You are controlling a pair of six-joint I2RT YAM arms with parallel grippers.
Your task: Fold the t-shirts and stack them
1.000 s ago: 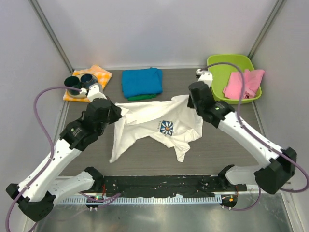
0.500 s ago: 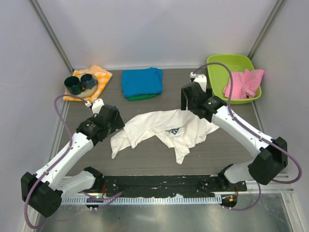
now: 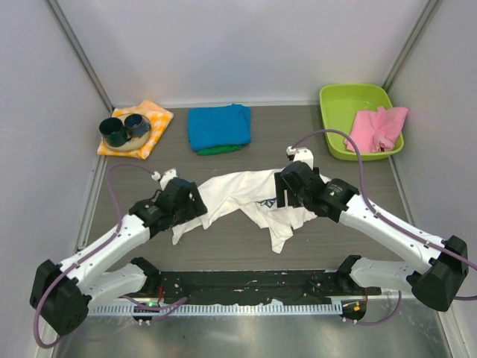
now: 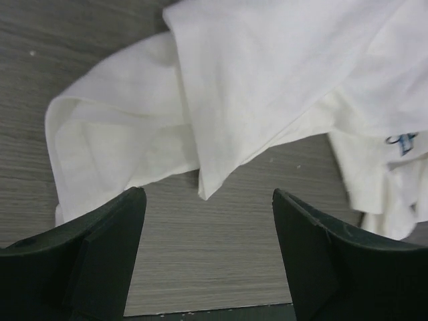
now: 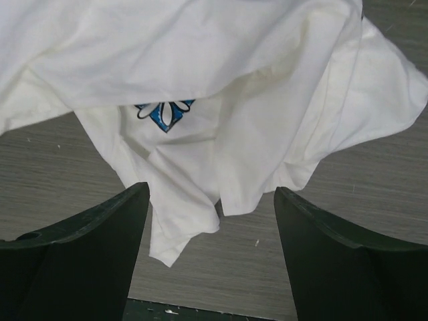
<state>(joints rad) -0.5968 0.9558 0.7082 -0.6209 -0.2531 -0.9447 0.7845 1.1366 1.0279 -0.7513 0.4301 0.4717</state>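
White t-shirt [image 3: 238, 188] lies crumpled on the table [image 3: 223, 252] btwn the two arms, held by neither. Left gripper [image 4: 207, 198] hangs w/ fingers spread wide and nothing btwn them. A pointed fold of the shirt ends just ahead of the gap, w/ a rolled edge ahead of the left finger. Right gripper [image 5: 210, 190] is likewise wide apart and holds nothing. It sits at the shirt's right end, w/ a loose tail of cloth just ahead of its gap (blue daisy print [image 5: 164, 112] half buried in folds beyond). From above, the shirt's long axis runs left-right across mid-table. Its left end dips toward the near edge and one flap trails nearward at centre-right. Well beyond, at far edge: turquoise tee [image 3: 218, 125] folded atop green tee [image 3: 218, 150]; checked cloth [image 3: 153, 119] far left; lime bin [image 3: 350, 101] w/ pink cloth [image 3: 376, 128] far right.
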